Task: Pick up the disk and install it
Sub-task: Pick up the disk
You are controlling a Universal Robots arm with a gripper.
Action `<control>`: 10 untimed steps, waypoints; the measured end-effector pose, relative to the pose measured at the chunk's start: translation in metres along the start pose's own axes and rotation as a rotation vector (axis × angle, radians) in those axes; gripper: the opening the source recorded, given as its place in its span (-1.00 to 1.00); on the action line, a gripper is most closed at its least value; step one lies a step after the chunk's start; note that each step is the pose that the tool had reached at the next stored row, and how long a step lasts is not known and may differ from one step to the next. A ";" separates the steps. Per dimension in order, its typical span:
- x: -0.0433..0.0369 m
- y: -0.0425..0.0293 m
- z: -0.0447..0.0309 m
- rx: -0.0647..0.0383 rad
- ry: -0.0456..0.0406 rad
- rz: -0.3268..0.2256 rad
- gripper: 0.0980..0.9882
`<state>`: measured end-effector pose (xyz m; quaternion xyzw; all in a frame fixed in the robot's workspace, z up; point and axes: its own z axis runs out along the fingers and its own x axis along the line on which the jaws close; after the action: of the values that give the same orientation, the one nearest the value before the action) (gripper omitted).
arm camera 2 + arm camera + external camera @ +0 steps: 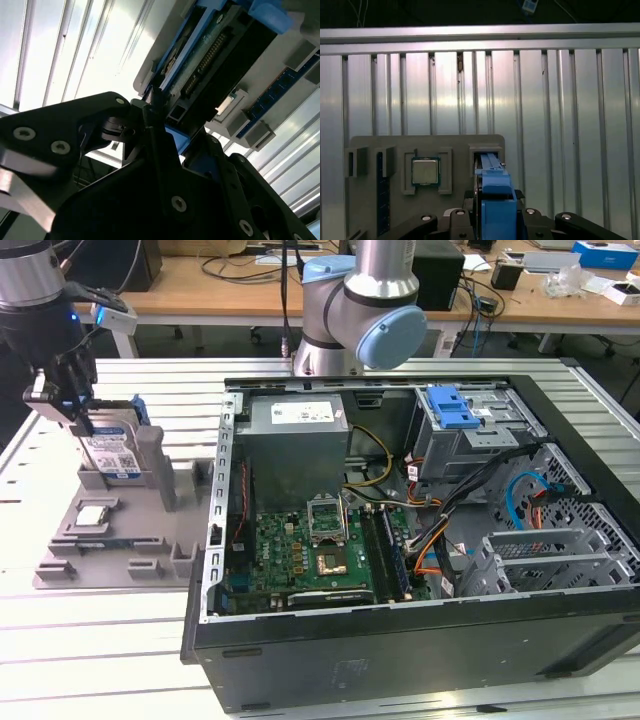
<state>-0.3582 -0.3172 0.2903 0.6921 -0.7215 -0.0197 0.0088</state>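
Standing upright in a slot of the grey holder tray [110,565], the disk [112,452] has its top edge pinched by the gripper [78,410]. A small CPU chip [92,517] lies in a neighbouring recess of the tray. Toward the exterior view's right, the open computer case [400,665] rests on the counter [90,640].

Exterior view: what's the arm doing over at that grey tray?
The arm's gripper is at the grey plastic parts tray on the exterior view's left, closed on the disk, a flat silver hard drive with blue carrier rails standing upright in its tray slot. The disk is not yet in the grey metal drive cage of the open black computer case.
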 end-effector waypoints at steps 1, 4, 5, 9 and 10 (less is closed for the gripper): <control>0.0000 0.0000 0.0000 0.000 0.0000 0.000 -0.38; 0.0000 0.0000 0.0000 0.000 -0.0001 -0.001 -0.38; 0.0000 0.0000 0.0000 0.000 0.0000 -0.003 -0.38; 0.0001 0.0000 0.0000 0.000 0.0011 -0.029 -0.38; 0.0000 0.0000 0.0000 0.000 0.0012 -0.030 -0.38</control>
<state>-0.3582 -0.3172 0.2903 0.7029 -0.7110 -0.0195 0.0091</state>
